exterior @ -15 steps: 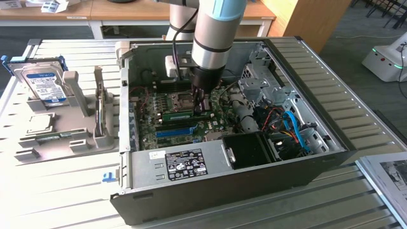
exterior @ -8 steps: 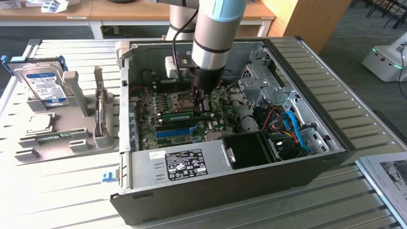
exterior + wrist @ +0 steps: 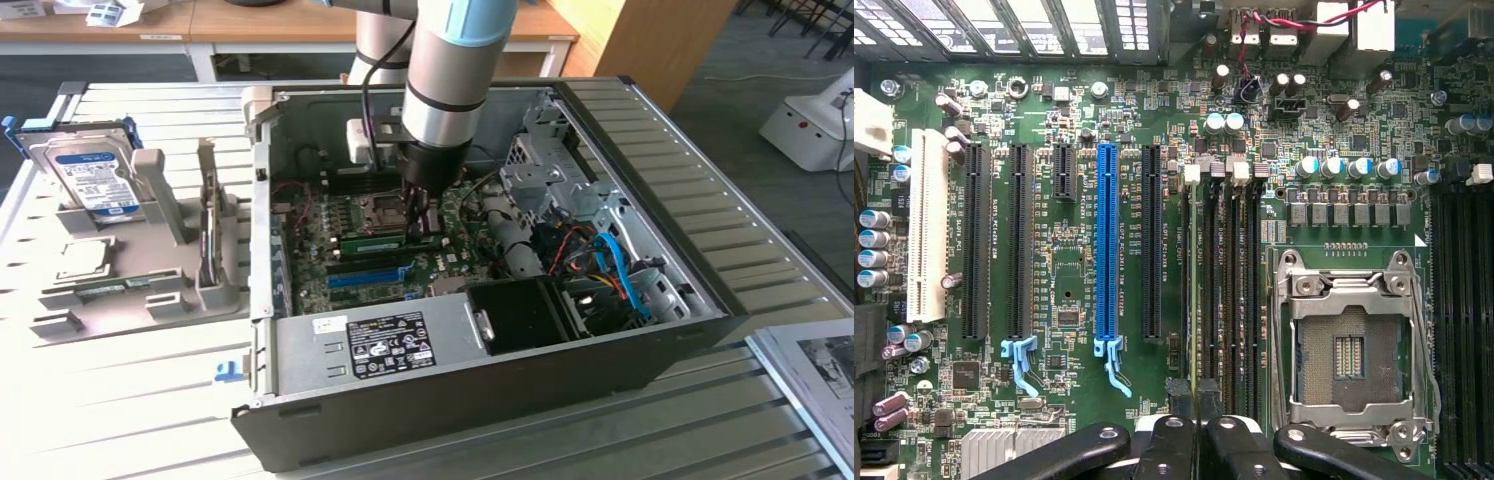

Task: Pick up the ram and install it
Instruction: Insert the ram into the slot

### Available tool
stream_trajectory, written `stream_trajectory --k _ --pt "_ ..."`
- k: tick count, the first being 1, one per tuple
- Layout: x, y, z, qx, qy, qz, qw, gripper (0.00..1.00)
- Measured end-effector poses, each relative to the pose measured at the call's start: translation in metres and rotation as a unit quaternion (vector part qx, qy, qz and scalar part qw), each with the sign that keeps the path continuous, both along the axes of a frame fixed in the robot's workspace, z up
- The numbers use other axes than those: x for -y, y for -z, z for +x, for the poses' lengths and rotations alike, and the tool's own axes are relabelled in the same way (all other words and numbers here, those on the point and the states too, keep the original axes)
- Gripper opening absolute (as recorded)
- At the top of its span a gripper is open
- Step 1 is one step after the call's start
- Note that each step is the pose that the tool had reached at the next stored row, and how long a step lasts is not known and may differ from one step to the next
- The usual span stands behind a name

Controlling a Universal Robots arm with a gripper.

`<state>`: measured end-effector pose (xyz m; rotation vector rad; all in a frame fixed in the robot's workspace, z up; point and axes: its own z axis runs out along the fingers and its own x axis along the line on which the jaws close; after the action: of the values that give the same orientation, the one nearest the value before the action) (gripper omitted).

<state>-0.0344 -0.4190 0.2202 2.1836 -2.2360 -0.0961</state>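
Inside the opened computer case (image 3: 694, 290), which stands on a slatted surface (image 3: 134, 400), the arm's tool (image 3: 424, 222) reaches down to the motherboard (image 3: 441, 265) just beside the bare processor socket (image 3: 380, 211); its fingers (image 3: 1176, 392) are clenched almost together, and the ram (image 3: 371, 241) stands on edge between them, gripped across its broad faces; in the wrist view the stick's edge shows as a narrow green line running straight out from the fingertips, among the black memory slots (image 3: 1239, 290) that flank the socket; its long axis runs parallel to those slots and to the nearest side of the socket, so the ram lies directly under the tool, not off to either side of it; the blue slot strip (image 3: 1107, 240) lies farther from the socket, beyond the memory slots, on the same heading; the stick appears lined up with one of the slots farthest from the socket, though whether it hovers just above that slot, rests in its mouth or is pressed fully home cannot be told; by this reading the pick-up is done and the work stands at the seating of the stick.
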Motion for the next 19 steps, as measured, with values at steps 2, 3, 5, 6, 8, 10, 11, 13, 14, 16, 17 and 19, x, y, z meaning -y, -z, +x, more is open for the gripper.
stream_trajectory --k 2,3,5,6,8,10,11,13,14,16,17,19 --pt "0.0 0.0 0.0 0.0 0.0 0.0 1.0 0.12" --pt "0.0 0.0 0.0 0.0 0.0 0.0 1.0 0.12" --pt "0.0 0.0 0.0 0.0 0.0 0.0 1.0 0.13" --pt "0.0 0.0 0.0 0.0 0.0 0.0 1.0 0.13" --pt "0.0 0.0 0.0 0.0 0.0 0.0 1.0 0.25" --pt "0.0 0.0 0.0 0.0 0.0 0.0 1.0 0.31" --pt "0.0 0.0 0.0 0.0 0.0 0.0 1.0 0.31" --pt "0.0 0.0 0.0 0.0 0.0 0.0 1.0 0.31" --pt "0.0 0.0 0.0 0.0 0.0 0.0 1.0 0.31" --pt "0.0 0.0 0.0 0.0 0.0 0.0 1.0 0.31" --pt "0.0 0.0 0.0 0.0 0.0 0.0 1.0 0.31" --pt "0.0 0.0 0.0 0.0 0.0 0.0 1.0 0.31"
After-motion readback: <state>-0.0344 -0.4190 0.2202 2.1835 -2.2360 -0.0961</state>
